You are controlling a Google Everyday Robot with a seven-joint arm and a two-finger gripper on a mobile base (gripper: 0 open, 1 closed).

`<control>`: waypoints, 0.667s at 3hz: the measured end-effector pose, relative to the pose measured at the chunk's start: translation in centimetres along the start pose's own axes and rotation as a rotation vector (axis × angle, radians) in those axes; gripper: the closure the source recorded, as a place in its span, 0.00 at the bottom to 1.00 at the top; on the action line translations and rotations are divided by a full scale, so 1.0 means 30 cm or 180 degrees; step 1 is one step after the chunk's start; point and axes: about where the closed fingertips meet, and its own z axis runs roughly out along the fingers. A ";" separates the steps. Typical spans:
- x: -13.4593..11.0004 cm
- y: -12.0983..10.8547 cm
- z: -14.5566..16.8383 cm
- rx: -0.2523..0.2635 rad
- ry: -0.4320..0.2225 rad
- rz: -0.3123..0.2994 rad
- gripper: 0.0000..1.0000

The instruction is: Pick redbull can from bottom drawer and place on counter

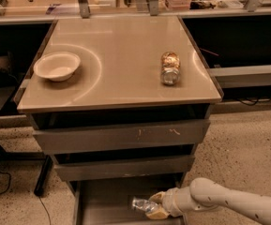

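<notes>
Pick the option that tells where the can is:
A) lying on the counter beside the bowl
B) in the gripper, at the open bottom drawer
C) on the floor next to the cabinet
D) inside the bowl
B: the can sits gripped in the gripper over the bottom drawer, while the counter holds only the bowl and a jar.
</notes>
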 end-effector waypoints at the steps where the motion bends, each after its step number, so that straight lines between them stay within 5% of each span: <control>1: -0.065 0.093 -0.124 0.0059 0.0064 -0.0022 1.00; 2: -0.152 0.188 -0.238 0.0141 0.0110 -0.0116 1.00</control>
